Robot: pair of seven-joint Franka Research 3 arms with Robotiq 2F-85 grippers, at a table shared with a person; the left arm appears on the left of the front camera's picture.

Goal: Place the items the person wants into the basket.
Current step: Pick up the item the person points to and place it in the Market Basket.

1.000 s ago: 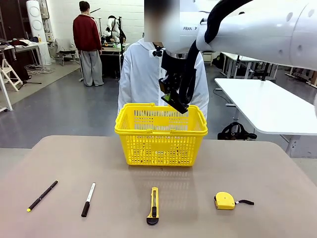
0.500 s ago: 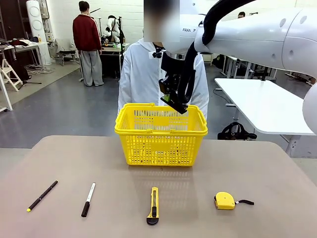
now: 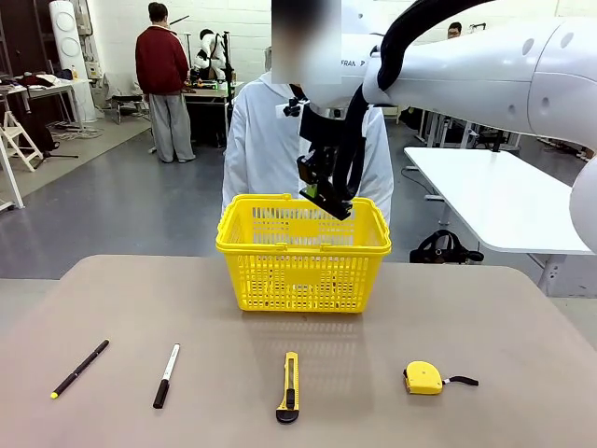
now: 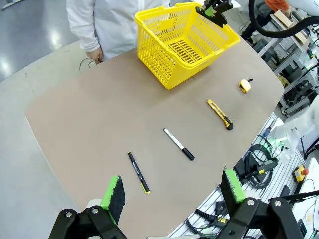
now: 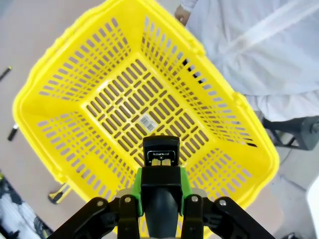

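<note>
Basket [image 3: 303,280] directly beneath right hand [image 3: 320,194] (raised, pointing down), pinched on small black object [image 5: 160,149].

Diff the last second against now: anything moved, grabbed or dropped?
The right gripper, still shut on a small black item, sank slightly and drifted to the robot's left above the basket. Nothing grabbed or released. The marker pen, utility knife, thin black pen, tape measure and basket are unmoved.

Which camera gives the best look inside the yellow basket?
The right wrist view: it looks straight down into the basket, showing its slotted floor and a white label. The front view shows the basket side-on from outside; the left wrist view shows it far off, at a slant.
</note>
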